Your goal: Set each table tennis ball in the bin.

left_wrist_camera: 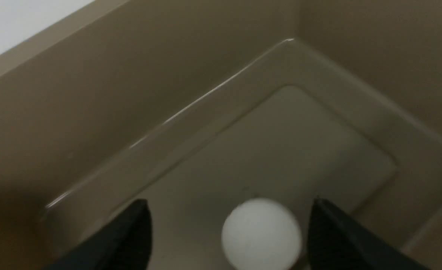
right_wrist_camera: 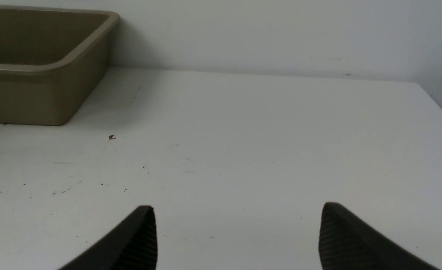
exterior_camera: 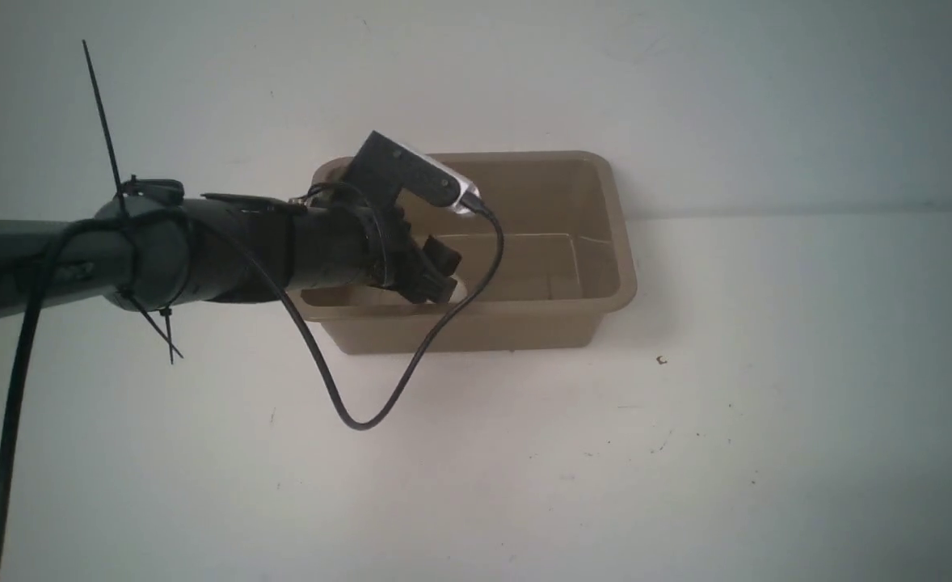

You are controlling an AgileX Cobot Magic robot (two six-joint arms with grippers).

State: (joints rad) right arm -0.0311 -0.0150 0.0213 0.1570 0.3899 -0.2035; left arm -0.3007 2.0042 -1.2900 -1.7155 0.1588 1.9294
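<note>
Under a pale wall, on the scuffed white bench, sat a smooth tan plastic bin; round table tennis ball was inside, left gripper released around it, right gripper spread.

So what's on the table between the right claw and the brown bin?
Almost nothing: between the right claw and the bin lies bare white table, with one tiny brown speck near the bin. The right wrist view shows it.
</note>
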